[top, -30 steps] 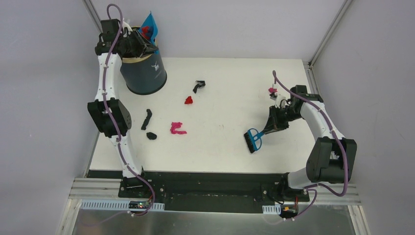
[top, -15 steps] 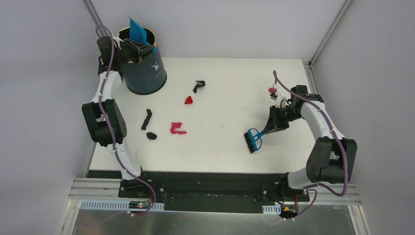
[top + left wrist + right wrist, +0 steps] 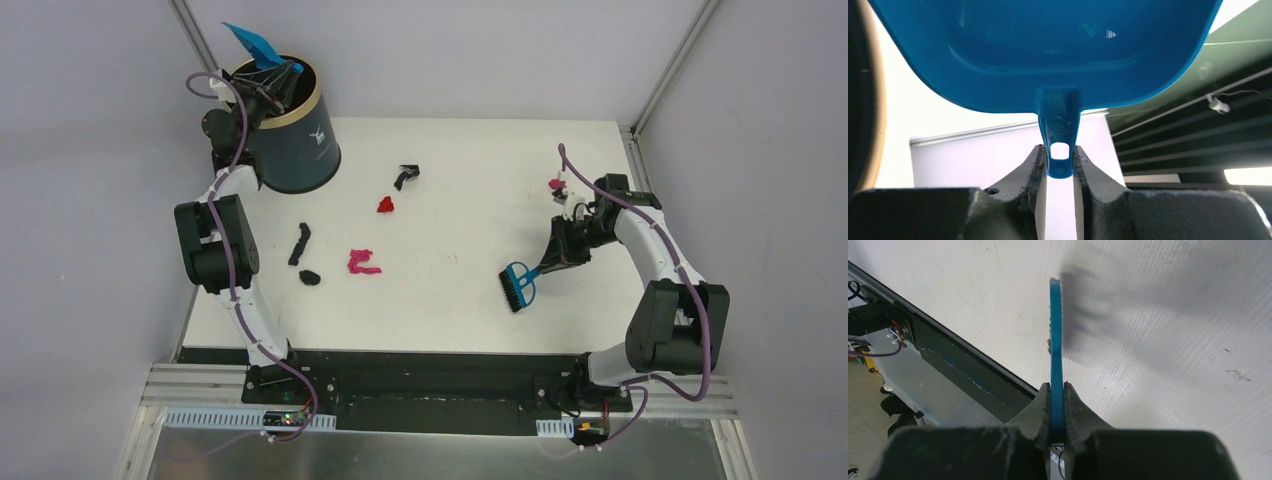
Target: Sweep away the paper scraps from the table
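Observation:
My left gripper (image 3: 272,80) is shut on the handle of the blue dustpan (image 3: 250,42) and holds it tilted above the dark blue bin (image 3: 295,140). In the left wrist view the dustpan (image 3: 1048,50) fills the top and its handle sits between my fingers (image 3: 1034,172). My right gripper (image 3: 553,262) is shut on the blue brush (image 3: 518,286), bristles on the table (image 3: 460,300). Paper scraps lie on the table: a black one (image 3: 406,175), a red one (image 3: 386,204), a magenta one (image 3: 362,262), a black strip (image 3: 300,243), a black lump (image 3: 310,277) and a pink one (image 3: 556,184).
Grey walls enclose the table on three sides. The bin's gold rim (image 3: 873,100) shows at the left of the left wrist view. The right wrist view shows the brush handle (image 3: 1056,355), the white table (image 3: 1173,340) and its black front edge (image 3: 973,375).
My left arm has swung the dustpan up and leftwards over the bin. The red bits seen in the pan earlier no longer show. The right arm and brush have not moved.

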`<action>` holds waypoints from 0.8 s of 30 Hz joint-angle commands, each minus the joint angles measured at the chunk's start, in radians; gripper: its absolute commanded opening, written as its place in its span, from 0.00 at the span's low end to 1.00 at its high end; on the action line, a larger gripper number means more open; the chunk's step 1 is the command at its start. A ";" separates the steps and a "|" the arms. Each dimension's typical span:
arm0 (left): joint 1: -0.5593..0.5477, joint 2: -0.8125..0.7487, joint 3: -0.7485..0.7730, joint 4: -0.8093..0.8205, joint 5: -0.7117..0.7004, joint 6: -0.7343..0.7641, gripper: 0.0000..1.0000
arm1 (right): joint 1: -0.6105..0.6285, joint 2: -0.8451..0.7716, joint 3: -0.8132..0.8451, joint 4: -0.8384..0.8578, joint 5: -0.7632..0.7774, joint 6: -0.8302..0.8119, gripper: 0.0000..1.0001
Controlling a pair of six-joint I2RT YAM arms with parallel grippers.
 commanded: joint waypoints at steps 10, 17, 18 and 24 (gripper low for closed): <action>-0.036 0.077 0.016 0.332 -0.071 -0.281 0.00 | -0.011 0.001 0.012 0.020 -0.022 0.002 0.00; -0.045 0.069 0.040 0.313 -0.050 -0.272 0.00 | -0.013 0.008 0.014 0.018 -0.023 0.002 0.00; -0.046 0.066 0.036 0.309 -0.033 -0.266 0.00 | -0.013 0.009 0.014 0.018 -0.023 0.002 0.00; -0.051 -0.089 0.033 -0.075 0.226 0.090 0.00 | -0.013 0.003 0.013 0.019 -0.023 0.001 0.00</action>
